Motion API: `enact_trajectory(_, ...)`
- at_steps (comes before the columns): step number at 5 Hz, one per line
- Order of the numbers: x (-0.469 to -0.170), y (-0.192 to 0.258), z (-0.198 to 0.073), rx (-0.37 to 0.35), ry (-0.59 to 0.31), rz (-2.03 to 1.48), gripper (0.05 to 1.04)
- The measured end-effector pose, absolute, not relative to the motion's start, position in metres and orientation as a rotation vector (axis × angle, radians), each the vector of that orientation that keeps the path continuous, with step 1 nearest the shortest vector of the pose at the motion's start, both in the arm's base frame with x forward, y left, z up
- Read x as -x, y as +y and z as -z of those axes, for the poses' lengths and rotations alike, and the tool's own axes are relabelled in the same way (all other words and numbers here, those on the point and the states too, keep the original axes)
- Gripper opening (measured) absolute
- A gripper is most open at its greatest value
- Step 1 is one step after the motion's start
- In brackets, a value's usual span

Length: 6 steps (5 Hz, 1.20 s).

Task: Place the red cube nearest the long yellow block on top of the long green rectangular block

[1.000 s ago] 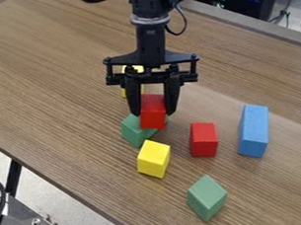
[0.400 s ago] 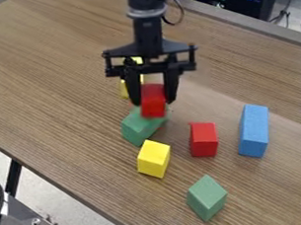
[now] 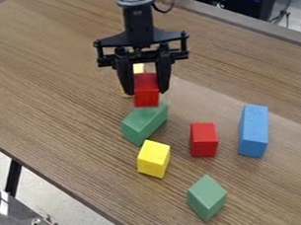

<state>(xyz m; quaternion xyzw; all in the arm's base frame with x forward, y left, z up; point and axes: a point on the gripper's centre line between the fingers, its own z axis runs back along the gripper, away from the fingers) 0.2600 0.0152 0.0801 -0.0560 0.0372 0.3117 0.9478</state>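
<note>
The raised red block (image 3: 146, 97) is gripped in the upper middle of the frame, slightly left of centre, clamped from both sides by the fingers of the black gripper (image 3: 146, 91). Behind the gripper, a partly hidden yellow block (image 3: 139, 69) is seen. Just below the raised red block in the frame, a long green block (image 3: 144, 123) is laid at a slant on the wooden table (image 3: 52, 98). Near its lower end, a yellow cube (image 3: 153, 159) is placed left of the frame's lower centre. To the right of that, another red block (image 3: 203, 139) is set, and farther right, well apart from the gripper, a long blue block (image 3: 253, 130) is placed. In the lower middle, right of centre, a smaller green block (image 3: 207, 197) is positioned nearest the bottom edge.
</note>
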Motion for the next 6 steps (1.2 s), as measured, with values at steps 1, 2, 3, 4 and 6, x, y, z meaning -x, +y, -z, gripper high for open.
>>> enact_trajectory(1, -0.2595, 0.0144, -0.0776, 0.119, 0.087, -0.632, 0.556)
enact_trajectory(2, -0.2598, 0.0125, -0.0774, 0.128, 0.09, -0.631, 0.556)
enact_trajectory(3, -0.2602, 0.0117, -0.0766, 0.134, 0.093, -0.63, 0.556)
enact_trajectory(4, -0.2585, 0.0116, -0.076, 0.131, 0.104, -0.633, 0.632)
enact_trajectory(6, -0.2577, 0.0107, -0.0744, 0.095, 0.184, -0.596, 0.999)
